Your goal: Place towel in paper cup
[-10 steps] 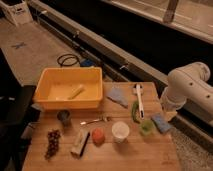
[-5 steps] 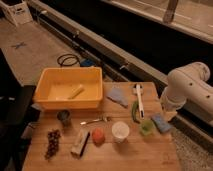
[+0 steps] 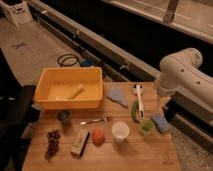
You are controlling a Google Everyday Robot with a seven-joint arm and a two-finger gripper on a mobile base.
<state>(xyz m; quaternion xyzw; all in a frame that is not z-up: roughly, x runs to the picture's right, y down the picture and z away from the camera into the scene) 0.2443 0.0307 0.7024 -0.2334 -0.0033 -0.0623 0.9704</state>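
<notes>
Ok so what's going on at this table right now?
A one-armed robot is meant to put the towel into the paper cup, but nothing is being handled yet. The towel lies on the wooden table beside the yellow bin. The paper cup stands upright next to an orange ball. The gripper hangs open and empty at the table's right edge, near the blue sponge.

We've got the towel (image 3: 118, 96) sitting behind the paper cup (image 3: 120, 131) on the surface (image 3: 142, 156), hand (image 3: 164, 104) over its right edge.

The white arm bends downward at right, tool (image 3: 164, 105) fingers spread.
</notes>
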